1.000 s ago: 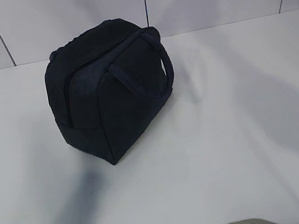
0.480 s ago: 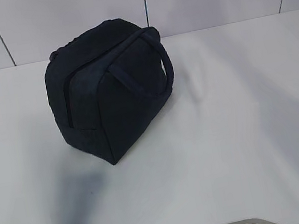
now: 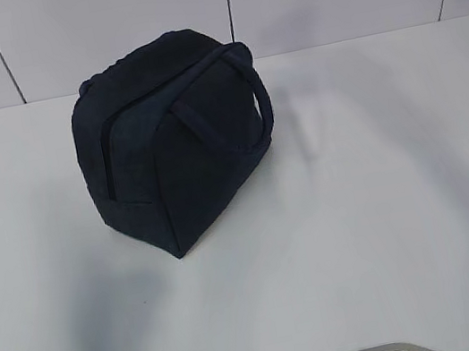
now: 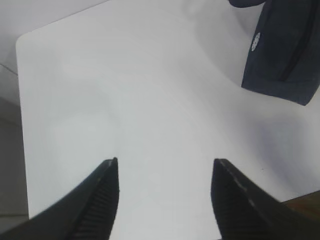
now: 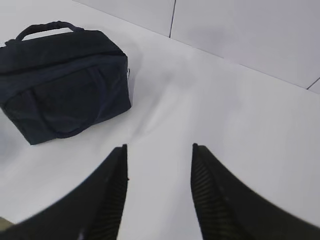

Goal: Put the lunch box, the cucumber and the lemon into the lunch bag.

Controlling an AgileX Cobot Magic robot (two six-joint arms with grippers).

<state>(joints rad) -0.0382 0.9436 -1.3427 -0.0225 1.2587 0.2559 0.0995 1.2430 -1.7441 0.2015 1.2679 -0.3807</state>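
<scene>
Standing zipped on the table (image 3: 385, 203), the lunch bag (image 3: 165, 142); both grippers' fingers (image 4: 102, 195) spread, empty.

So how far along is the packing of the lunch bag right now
Looks nearly finished, though the contents can't be checked. Done: the navy lunch bag stands alone on the white table, its zipper apparently shut, and no lunch box, cucumber or lemon shows in any view. In hand: nothing; the left gripper and right gripper are open and empty above the table. Left: apparently nothing.
</scene>
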